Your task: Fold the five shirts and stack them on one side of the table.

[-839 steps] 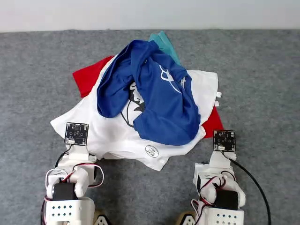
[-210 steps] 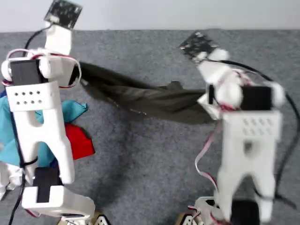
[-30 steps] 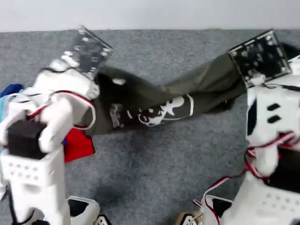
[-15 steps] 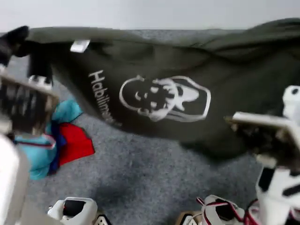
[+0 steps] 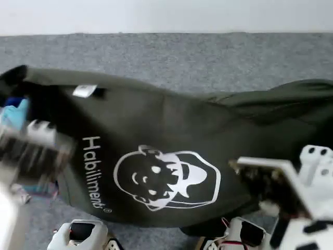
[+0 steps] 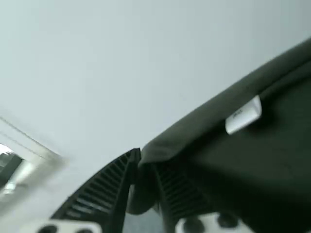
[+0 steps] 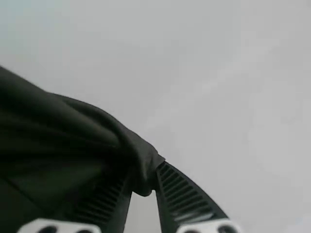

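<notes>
At the left edge of the high view, a scrap of teal shirt (image 5: 12,113) shows beside the blurred left arm (image 5: 32,148), which stands in front of the cloth there. The olive shirt (image 5: 171,130) hangs spread from the left edge to the right edge and hides most of the grey table (image 5: 171,52). Bare carpet shows along a strip in the upper part, under the white wall (image 5: 166,15). A white neck label (image 5: 85,91) sits at the shirt's upper left and a white face print (image 5: 166,179) at lower centre. At lower right the right arm (image 5: 291,190) covers the shirt's lower corner. The 2 arm bases (image 5: 78,234) sit at the bottom edge, just below the hem.

0.5 s earlier the shirt's top edge ran along the top of the frame and a red shirt lay uncovered at lower left. Now we find the whole shirt lower, the print dropped from mid-frame to lower centre, and the red covered.

The wrist views add the grips. In the left wrist view the left gripper (image 6: 142,162) is nipped tight on the shirt's folded edge at lower centre, with the label (image 6: 243,115) at right. In the right wrist view the right gripper (image 7: 144,177) is clamped on a bunched fold of the same shirt, whose dark cloth fills the lower left against a pale background.
</notes>
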